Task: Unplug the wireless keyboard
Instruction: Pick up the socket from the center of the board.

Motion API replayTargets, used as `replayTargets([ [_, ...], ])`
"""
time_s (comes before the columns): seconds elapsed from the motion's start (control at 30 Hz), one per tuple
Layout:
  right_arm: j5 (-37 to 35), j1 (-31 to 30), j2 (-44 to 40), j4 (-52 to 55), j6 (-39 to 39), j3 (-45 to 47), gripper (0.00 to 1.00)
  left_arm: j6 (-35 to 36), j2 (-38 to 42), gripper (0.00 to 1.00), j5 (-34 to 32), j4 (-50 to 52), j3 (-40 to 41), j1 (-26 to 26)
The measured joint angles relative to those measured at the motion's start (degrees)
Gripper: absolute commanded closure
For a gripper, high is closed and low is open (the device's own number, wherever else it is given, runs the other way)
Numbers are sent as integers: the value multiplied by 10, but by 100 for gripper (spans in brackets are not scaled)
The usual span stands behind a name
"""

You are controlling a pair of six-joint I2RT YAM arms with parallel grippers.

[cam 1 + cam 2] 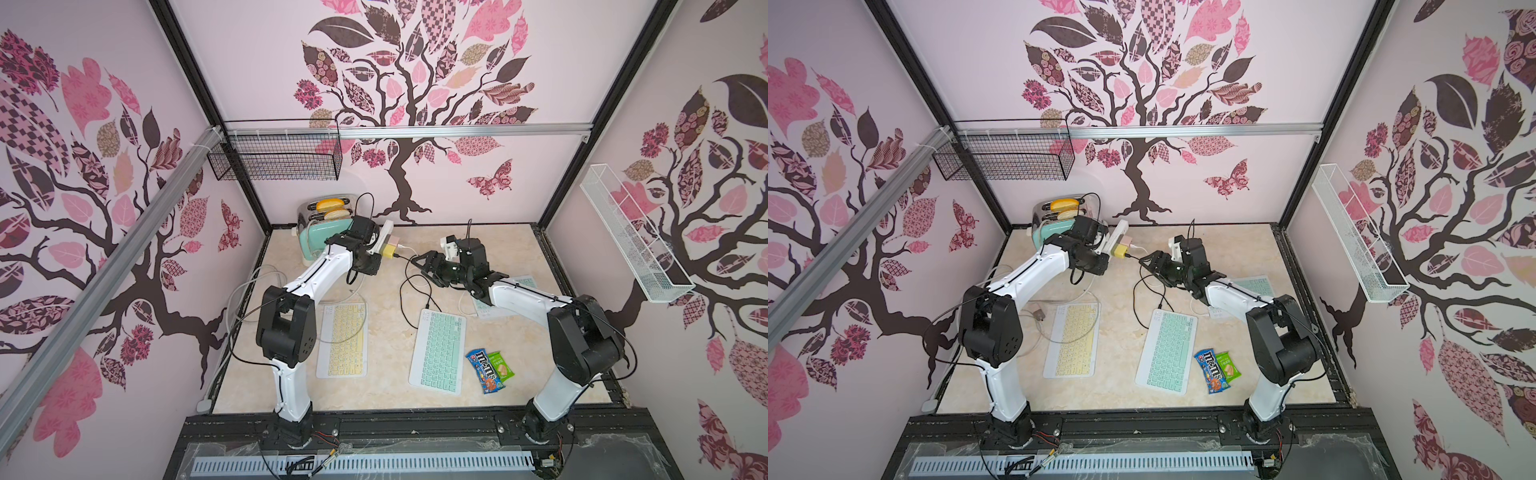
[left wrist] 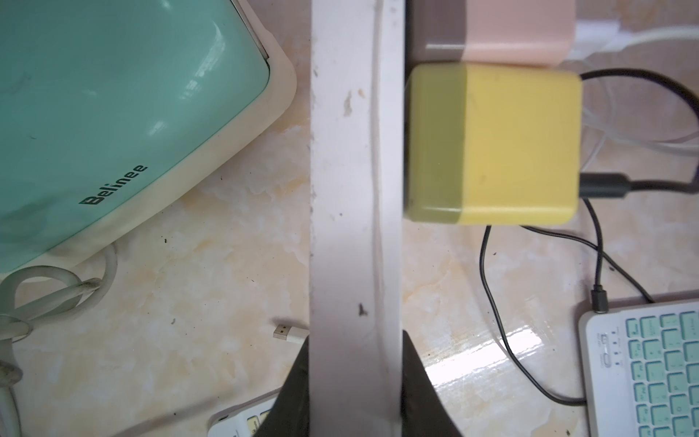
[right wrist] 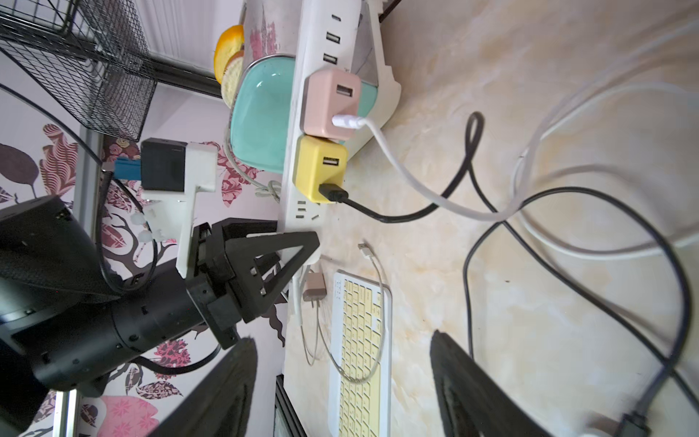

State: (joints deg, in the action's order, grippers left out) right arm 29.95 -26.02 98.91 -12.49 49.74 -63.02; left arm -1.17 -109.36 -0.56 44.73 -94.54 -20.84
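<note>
Black cable plug (image 3: pixel 333 192) sits in the yellow charger (image 3: pixel 319 168) on the power strip (image 2: pixel 351 189), so unplugging is not yet done. Left gripper (image 2: pixel 355 338) pinches the strip; right gripper (image 1: pixel 423 262) gapes empty at the charger's four o'clock. The mint keyboard (image 1: pixel 438 351) lies at its five o'clock.

Marble-look desk (image 1: pixel 386 332): yellow keyboard (image 1: pixel 343 338) and mint keyboard (image 1: pixel 438 351) lie near each other up front. An M&M's bag (image 1: pixel 482 372) touches a green snack pack (image 1: pixel 502 365) just beside the mint one. Mint toaster (image 1: pixel 320 235) sits in the back corner, and a black cable (image 3: pixel 401 218) snakes across.
</note>
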Motion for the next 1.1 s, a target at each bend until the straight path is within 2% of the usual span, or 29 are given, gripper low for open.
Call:
replayTargets([
  [0.23,-24,-48,66,-79,58,-3,22,-42,19,100,25,-1,16,0],
  [0.43,-53,-52,104,-135,96,-3,21,-64,28,100,52,-4,53,-1],
  [0.67,-97,-52,145,-181,139,-31,21,-80,28,100,69,-1,59,-2],
  [0.87,-113,-52,188,-202,163,-70,25,-83,28,100,80,0,63,-8],
  [1.1,-116,-52,215,-222,186,-95,38,-94,28,100,86,2,76,-11],
])
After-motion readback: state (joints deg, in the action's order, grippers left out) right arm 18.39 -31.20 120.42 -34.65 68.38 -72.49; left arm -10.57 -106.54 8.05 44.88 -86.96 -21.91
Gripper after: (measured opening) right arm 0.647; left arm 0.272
